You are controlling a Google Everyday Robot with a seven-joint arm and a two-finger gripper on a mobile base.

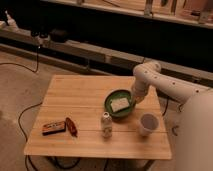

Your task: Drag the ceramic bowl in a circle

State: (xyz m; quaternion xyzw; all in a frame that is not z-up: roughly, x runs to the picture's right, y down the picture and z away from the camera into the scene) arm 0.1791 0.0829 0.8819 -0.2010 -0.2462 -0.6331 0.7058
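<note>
The round, shallow, dark green ceramic bowl sits right of centre on the light wooden slatted table, with a pale flat rectangular piece lying inside it. The gripper is down at the bowl's right rim, at the end of the white jointed arm reaching in from the right.

The main risk, as I judge it, is the room for a circle. A small white bottle stands upright just in front of the bowl, and a white cup stands near its front right, so a wide sweep towards the front would likely knock one of them over. A hold at one side of the rim could also tilt the bowl rather than slide it, and the pale piece might then shift or slip out. A swing to the right would bring the bowl near the table's edge.

Farther off, a flat orange-and-dark packet and a slim red object lie at front left, well apart from the bowl and probably out of the way.

Much is unclear. Whether the gripper is clamped on the rim or only resting against it I cannot tell — it merges with the arm's end and the bowl's edge. What the pale piece is I cannot say, and the robot's pale body cuts off the lower right corner.
</note>
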